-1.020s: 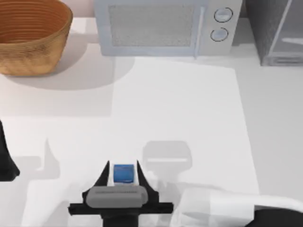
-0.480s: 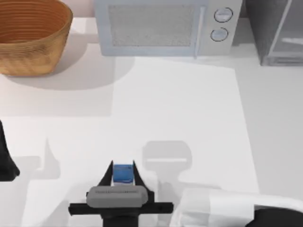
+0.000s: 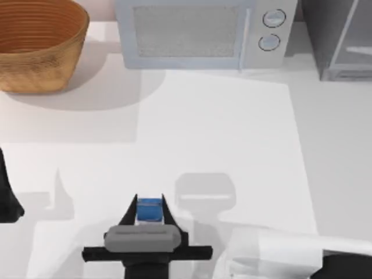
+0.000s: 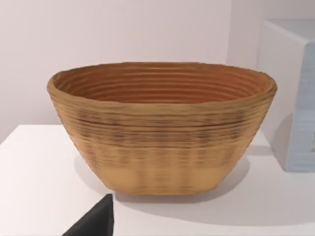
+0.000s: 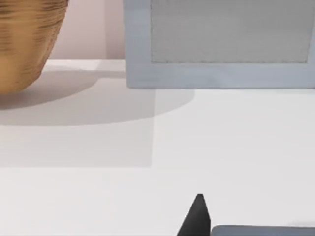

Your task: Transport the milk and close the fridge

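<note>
The milk (image 3: pixel 150 210), a small blue-topped carton, sits low in the middle of the top view, held between the dark fingers of my right gripper (image 3: pixel 150 208), which is shut on it. In the right wrist view one dark fingertip (image 5: pixel 197 216) pokes up beside a grey-blue edge of the carton (image 5: pixel 261 230). The fridge (image 3: pixel 325 40), a dark grey speckled cabinet with a pale door panel (image 3: pixel 354 40) standing at an angle, is at the far right corner. My left gripper (image 3: pixel 6 200) stays parked at the left edge of the table.
A light-grey microwave (image 3: pixel 197 32) with two round knobs stands at the back centre. A woven brown basket (image 3: pixel 38 43) fills the back left corner and faces the left wrist camera (image 4: pixel 162 128). The white table (image 3: pixel 221 133) lies open between them.
My right gripper's fingers have drawn in against the milk's sides, and gripper and carton have shifted slightly away from the front edge. The left arm has not moved.
</note>
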